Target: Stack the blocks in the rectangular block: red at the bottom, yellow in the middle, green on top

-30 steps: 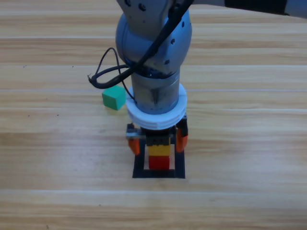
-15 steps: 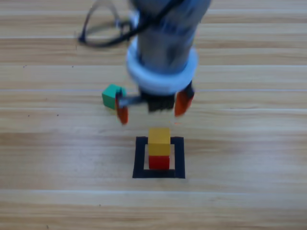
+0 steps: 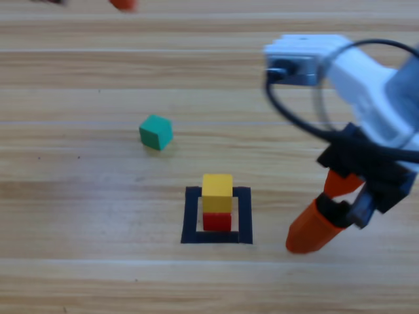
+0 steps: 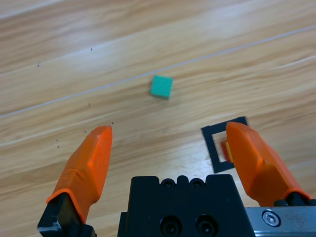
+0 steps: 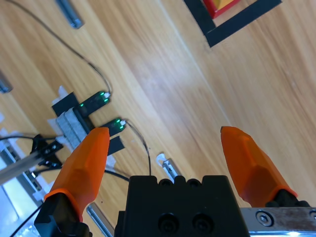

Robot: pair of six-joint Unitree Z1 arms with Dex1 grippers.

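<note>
The pale wooden tabletop (image 3: pixel 78 216) is being shared by everything here. Across the right side of the high view, the right gripper (image 3: pixel 327 219) is being carried low on its grey arm, just beside the flat rectangular outline of black tape (image 3: pixel 192 216); its orange jaws are being held spread with nothing between them. The left gripper (image 4: pixel 168 148) is being kept up at the top left edge, likewise released and empty, probably so the middle is left free.

Inside the tape outline, the small matte yellow cube (image 3: pixel 217 192) is being carried squarely on the small matte red cube (image 3: pixel 217 222), so two tiers appear done. The small teal-green cube (image 3: pixel 156 132) is being left loose on the wood, well apart from the right gripper and beyond the stack. In the left wrist view it is being framed ahead of the jaws, so that arm seems better placed to fetch it.
</note>
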